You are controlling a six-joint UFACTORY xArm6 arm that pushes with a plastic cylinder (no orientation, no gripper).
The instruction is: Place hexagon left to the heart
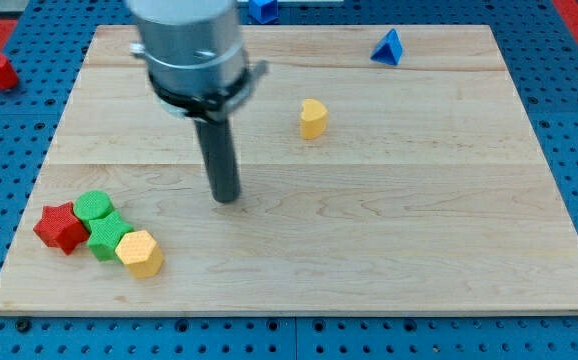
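Since there's no pincer to open or close, my tip [227,197] up-right of the yellow hexagon [139,252] should shove that light, slidey block's flat side toward the yellow heart [313,118].

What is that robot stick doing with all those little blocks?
It pushes blocks around the wooden board. Its job is to put the yellow hexagon left of the yellow heart. Right now my tip sits on bare wood, touching nothing. The hexagon is below and left of it, bunched with two green blocks and a red star. The heart stands alone, up and right.
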